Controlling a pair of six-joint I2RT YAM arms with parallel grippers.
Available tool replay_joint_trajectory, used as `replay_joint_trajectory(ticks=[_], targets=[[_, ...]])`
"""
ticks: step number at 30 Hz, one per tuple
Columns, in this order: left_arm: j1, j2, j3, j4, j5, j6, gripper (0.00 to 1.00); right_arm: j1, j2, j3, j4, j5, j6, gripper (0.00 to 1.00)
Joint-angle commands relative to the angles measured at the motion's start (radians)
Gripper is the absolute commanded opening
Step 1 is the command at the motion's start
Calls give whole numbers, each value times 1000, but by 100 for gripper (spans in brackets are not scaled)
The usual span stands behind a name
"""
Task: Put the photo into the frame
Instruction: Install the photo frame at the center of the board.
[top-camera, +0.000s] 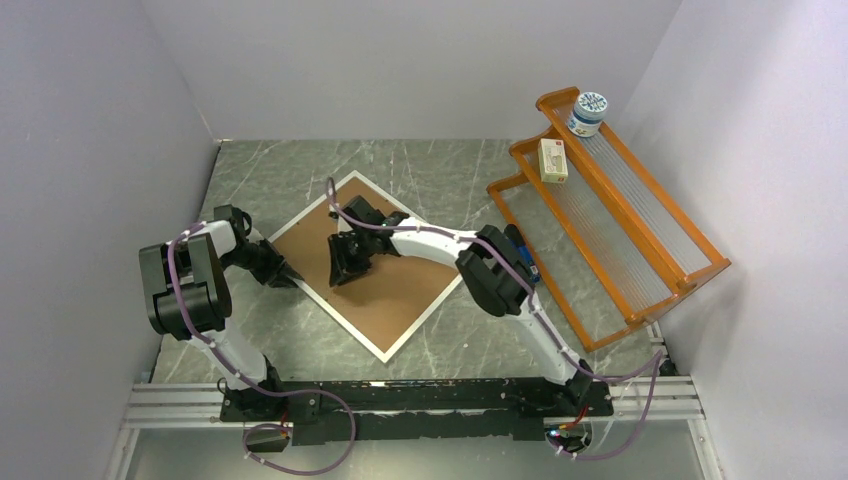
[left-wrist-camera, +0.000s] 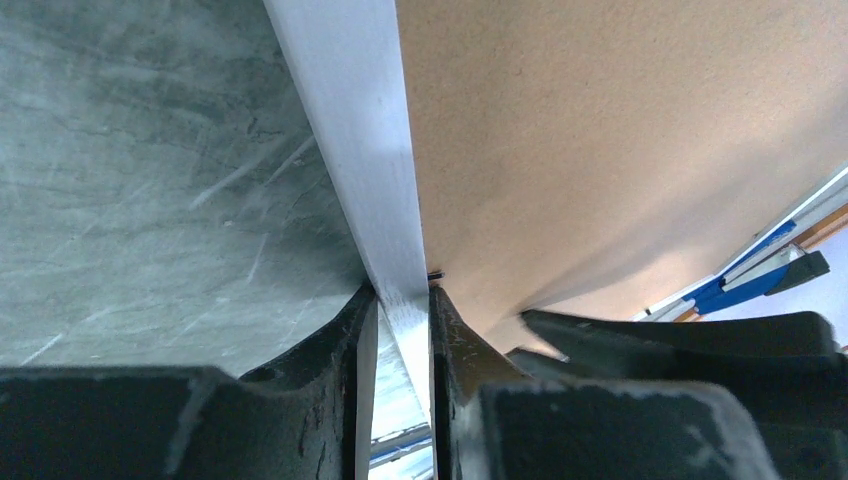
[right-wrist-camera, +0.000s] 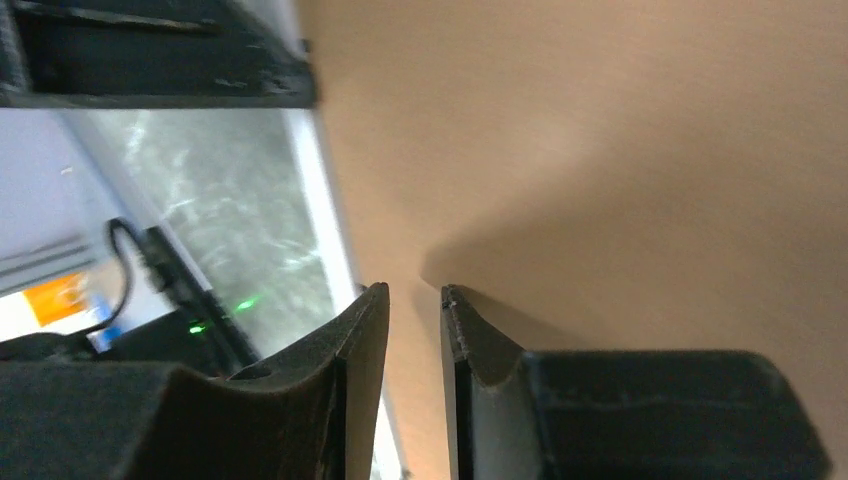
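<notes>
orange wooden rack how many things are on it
2: a round white jar with a blue lid at the far end of the orange wooden rack, and a small cream box on its next rail down. Right arm may hide more.

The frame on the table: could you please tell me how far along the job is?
Done: the brown backing board lies inside the frame. In hand: the left jaws pinch the frame's rim; the right jaws hang slightly apart, empty, over the board. Left: the photo is not visible, so I cannot confirm it is in.
</notes>
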Motion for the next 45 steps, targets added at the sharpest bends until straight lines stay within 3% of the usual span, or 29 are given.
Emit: replay_joint_trajectory(ticks=[1, 7, 12, 17, 21, 27, 29, 34, 45], targets=[[-11, 6, 11, -12, 73, 28, 23, -59, -130, -169, -32, 255, -127, 32], [-38, -25, 65, -12, 239, 52, 48, -49, -281, -359, 120, -150, -175, 34], [-93, -69, 52, -29, 176, 38, 64, -19, -343, -508, 245, -362, -170, 33], [-132, -98, -5, -22, 108, 15, 68, 17, -361, -560, 296, -420, -156, 31], [-145, -107, -39, -17, 66, 0, 63, 30, -338, -563, 288, -391, -144, 29], [-145, -69, -51, -34, -26, 4, 37, 26, -294, -564, 240, -319, -155, 25], [-145, -59, -50, -43, -59, 6, 32, 11, -279, -571, 233, -298, -150, 24], [-144, -51, -35, -75, -132, 30, 27, -7, -262, -569, 217, -270, -150, 21], [-144, -46, -14, -102, -146, 50, 22, -67, -175, -545, 111, -232, -206, 17]])
